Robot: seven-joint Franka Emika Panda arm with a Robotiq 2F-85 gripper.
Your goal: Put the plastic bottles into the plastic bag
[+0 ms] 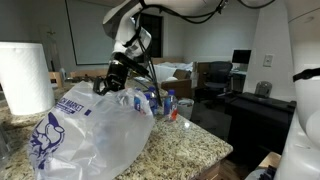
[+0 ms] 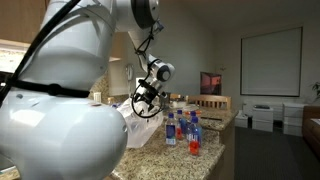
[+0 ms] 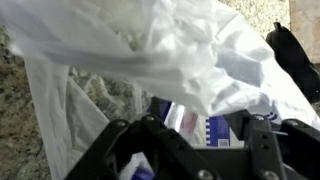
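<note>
A speckled granite countertop (image 1: pixel 195 148) is being covered over much of one end by the plastic bag (image 1: pixel 95 128), its crinkled whitish film with dark blue lettering being heaped loosely. The robot arm (image 1: pixel 128 28) is being reached down over that heap in both exterior views. A white paper towel roll (image 1: pixel 22 78) is being shown upright just beside the bag in an exterior view. The gripper (image 1: pixel 116 78) is being held low over the bag's upper folds. In the wrist view its jaws are being shown spread apart, with nothing pinched. A blue-labelled bottle (image 3: pixel 205 128) is being seen just beyond them among the folds of the bag, and whether it is being touched cannot be told. The other plastic bottles (image 2: pixel 183 128) are being shown upright in a small cluster on the countertop, near the bag and apart from the gripper. The one with red-orange colouring (image 2: pixel 194 140) is being shown at the near side of that cluster.
</note>
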